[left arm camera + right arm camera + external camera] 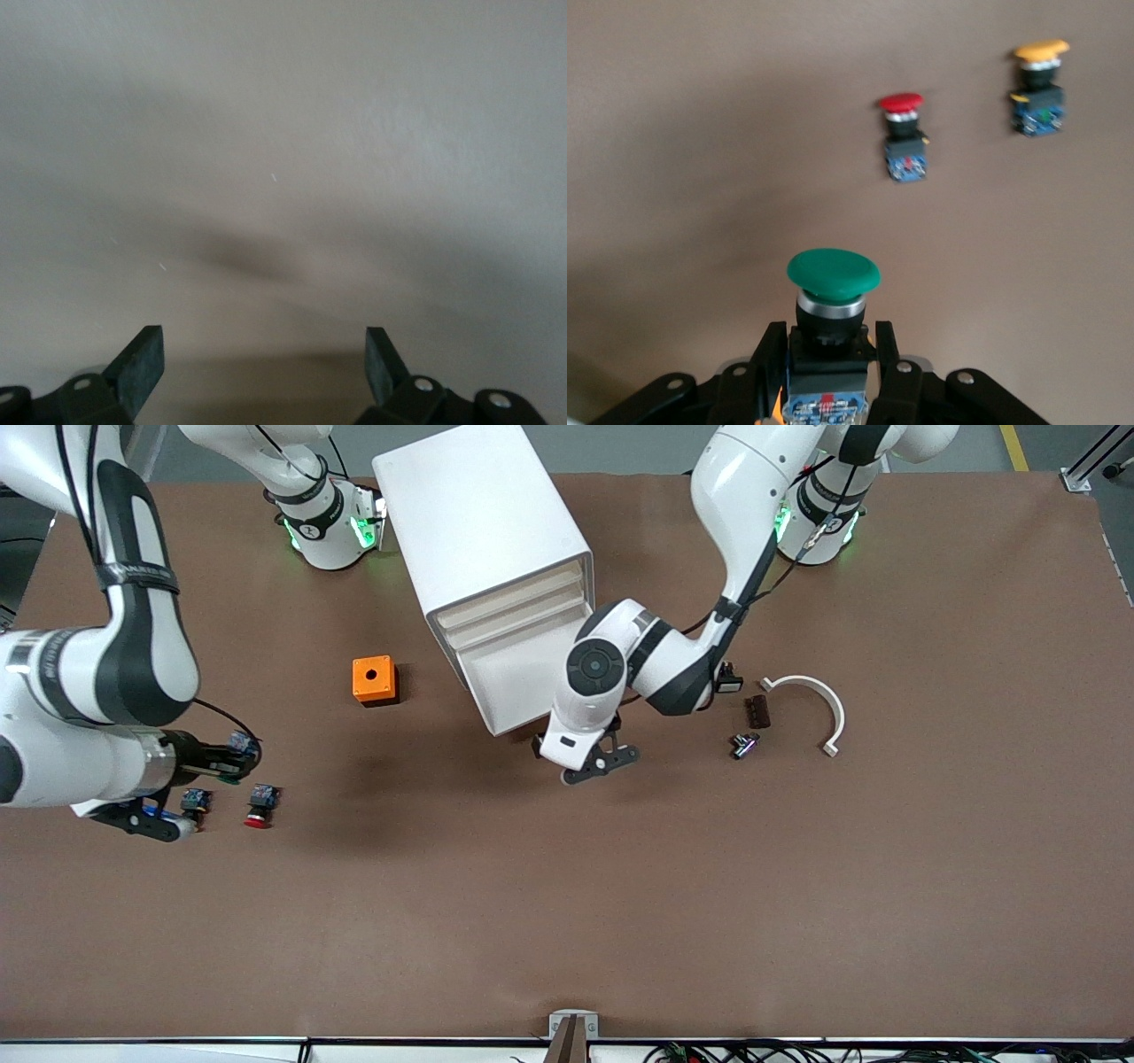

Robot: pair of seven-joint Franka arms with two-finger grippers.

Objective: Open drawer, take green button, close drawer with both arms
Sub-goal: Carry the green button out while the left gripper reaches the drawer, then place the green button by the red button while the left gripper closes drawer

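On the brown surface (567,912) I counted three buttons, one orange box, one cabinet with three drawers, and four small parts.

At the right arm's end of the surface, the right claw (831,359) was clenched on the green button (833,305), up in the air above the bare surface. In the right wrist view the fingers (890,354) pressed on the black body from both sides. The long axis of the button ran straight out from the claw, green cap away from the claw and blue rear end between the fingers. Below this claw lay the yellow button (195,801), partly hidden by it, and just beside it the red button (260,807), with the cap toward the front camera.

Near the middle stood the orange box (374,679) with one round hole on top. Beside it was the white cabinet (483,531). Its lowest drawer (514,682) was pulled out, and its long axis pointed toward the front camera.

The left claw (601,759) was at the front edge of this drawer, released, with the fingers (142,363) wide apart and nothing between them.

Toward the left arm's end lay a small black part, a dark block (757,710), a small metal part (745,745) and a white curved bracket (819,708).
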